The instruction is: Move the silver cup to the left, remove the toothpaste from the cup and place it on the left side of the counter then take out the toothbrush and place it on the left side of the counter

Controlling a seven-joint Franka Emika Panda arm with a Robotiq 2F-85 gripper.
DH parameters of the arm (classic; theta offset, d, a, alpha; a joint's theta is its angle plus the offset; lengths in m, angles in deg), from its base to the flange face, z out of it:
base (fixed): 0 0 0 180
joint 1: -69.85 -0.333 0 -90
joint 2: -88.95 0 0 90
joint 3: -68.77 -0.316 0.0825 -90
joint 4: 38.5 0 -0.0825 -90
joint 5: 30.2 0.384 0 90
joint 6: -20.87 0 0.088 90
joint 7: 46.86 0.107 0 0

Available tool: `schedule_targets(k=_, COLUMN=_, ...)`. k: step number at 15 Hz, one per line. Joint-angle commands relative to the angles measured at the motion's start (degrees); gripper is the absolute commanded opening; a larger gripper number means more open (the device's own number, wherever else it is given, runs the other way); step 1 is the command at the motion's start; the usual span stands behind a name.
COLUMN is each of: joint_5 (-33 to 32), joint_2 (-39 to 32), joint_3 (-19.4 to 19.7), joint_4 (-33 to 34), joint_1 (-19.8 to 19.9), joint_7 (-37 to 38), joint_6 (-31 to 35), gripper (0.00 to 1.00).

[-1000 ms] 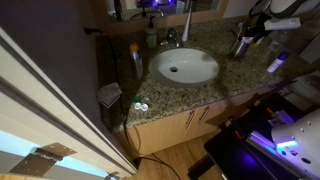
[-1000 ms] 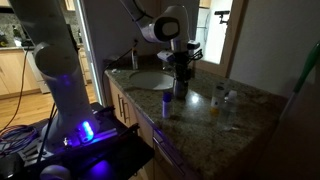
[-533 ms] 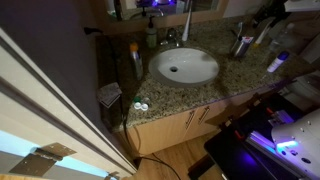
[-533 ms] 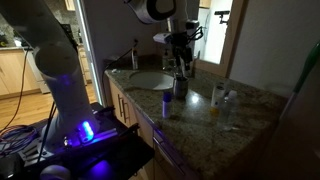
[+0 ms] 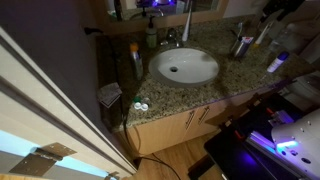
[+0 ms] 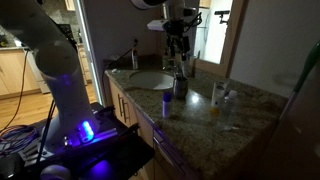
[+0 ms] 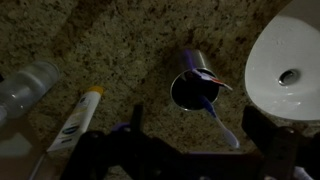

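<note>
The silver cup point(image 7: 190, 90) was seen standing upright on the speckled counter point(image 7: 120, 40), just beside the white basin point(image 7: 290, 55). A thin toothbrush point(image 7: 225, 120) was leaned out over its rim. What seemed to be the toothpaste point(image 7: 208, 78) was tucked in beside it. The gripper point(image 7: 193, 128) was held above the cup, jaws spread wide, with nothing pinched. The cup could be toppled toward the basin if a finger were brought down on the leaning handle or the rim.
</note>
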State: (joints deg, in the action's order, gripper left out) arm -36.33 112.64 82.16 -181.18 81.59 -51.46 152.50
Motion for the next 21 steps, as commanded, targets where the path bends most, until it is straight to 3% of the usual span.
schedule_targets(k=1, joint_5=0.41, joint_2=-4.11, joint_3=-0.41, joint_4=1.47, joint_1=-2.27, joint_7=-6.67, joint_6=0.19, gripper=1.00)
schedule_targets(k=2, joint_5=-2.63, joint_2=-5.62, joint_3=-3.73, joint_4=1.96, joint_1=0.11, joint_7=3.47, joint_6=1.27, gripper=1.00)
schedule_targets(k=3, joint_5=-0.35, joint_2=-1.89, joint_3=-1.13, joint_4=0.23, joint_1=-0.98, joint_7=-2.35, joint_6=0.09, gripper=1.00)
schedule_targets(k=5, joint_5=-1.84, joint_2=-3.74, joint_3=-2.88, joint_4=0.69, joint_1=-0.89, joint_7=2.30, joint_6=0.62, gripper=1.00)
schedule_targets(k=6, joint_5=-1.88, joint_2=-3.99, joint_3=-2.65, joint_4=0.50, joint_1=-1.29, joint_7=0.28, joint_6=0.33, gripper=1.00)
schedule_targets(k=7, joint_5=0.31, joint_2=-4.77, joint_3=-1.01, joint_4=0.55, joint_1=-3.01, joint_7=-6.96, joint_6=-0.32, gripper=1.00)
schedule_targets(k=14, joint_5=8.72, joint_2=-9.37, joint_3=4.49, joint_4=2.78, joint_1=-7.14, joint_7=-33.80, joint_6=-1.06, gripper=1.00)
schedule_targets(k=18, joint_5=7.24, joint_2=-9.07, joint_3=2.55, joint_4=1.17, joint_1=-5.81, joint_7=-30.25, joint_6=0.30, gripper=1.00)
schedule_targets(k=21, joint_5=0.88, joint_2=-11.89, joint_3=1.70, joint_4=0.56, joint_1=-4.85, joint_7=-27.41, joint_6=6.59, gripper=1.00)
